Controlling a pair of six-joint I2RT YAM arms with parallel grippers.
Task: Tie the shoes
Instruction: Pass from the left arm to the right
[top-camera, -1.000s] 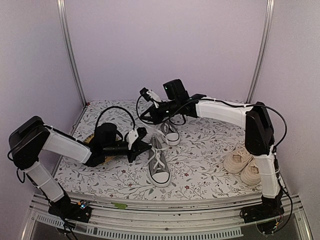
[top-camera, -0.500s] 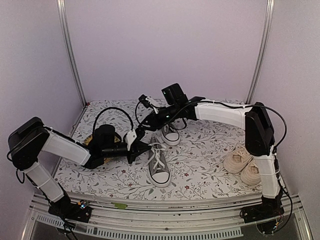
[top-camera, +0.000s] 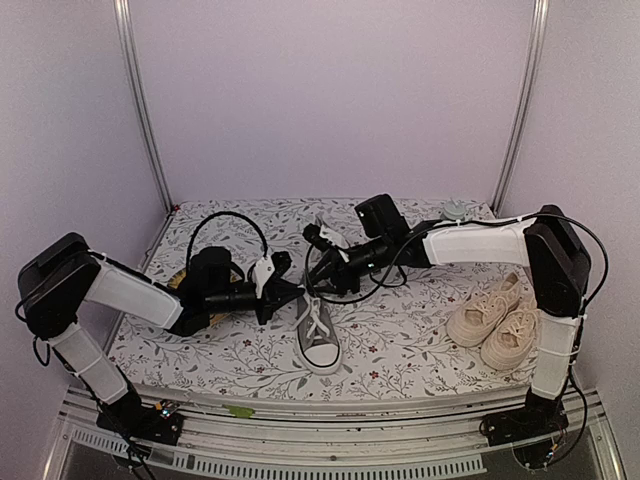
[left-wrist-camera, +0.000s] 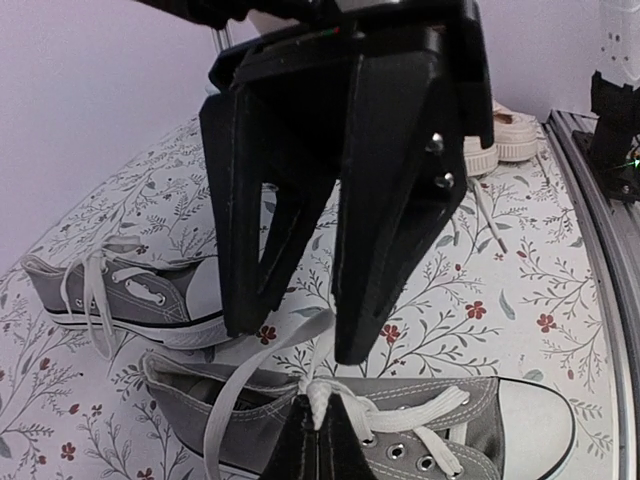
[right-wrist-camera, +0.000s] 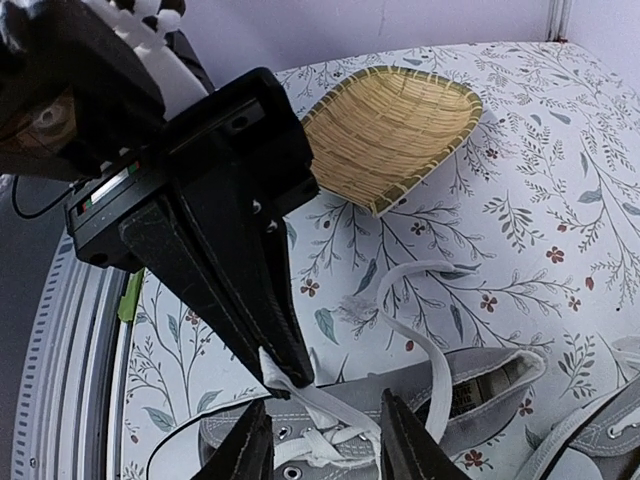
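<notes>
1. Check the left gripper (left-wrist-camera: 316, 410): its jaws are clamped tight on a strand of white lace (left-wrist-camera: 250, 385), just above the eyelets of the near grey shoe (top-camera: 320, 340).
2. Check the right gripper (right-wrist-camera: 325, 410): its fingers (left-wrist-camera: 385, 200) stand apart, straddling the same lace without pinching it. Its tips hang just above the shoe's tongue, tip to tip with the left gripper.
3. Note the left arm (top-camera: 130, 290): it lies low across the table from the left and passes over the woven basket (right-wrist-camera: 390, 130). Its wrist is level and points right.
4. Note the right arm (top-camera: 470, 243): it rises at the right edge and bends at the elbow. It then reaches left to the table's centre with the wrist tipped downward.
5. Inspect the near grey shoe: it stands on its sole at mid-table with its white toe cap toward the near edge. The lace is untied, and one loose end curls in a loop on the floral cloth (top-camera: 400, 340) beside the heel opening.
6. Locate the second grey shoe (left-wrist-camera: 150, 295): it stands just behind the first, also unlaced, and in the top view the right gripper hides most of it.
7. Locate the cream pair (top-camera: 495, 318): the two shoes sit side by side near the right edge, well apart from both grippers.
</notes>
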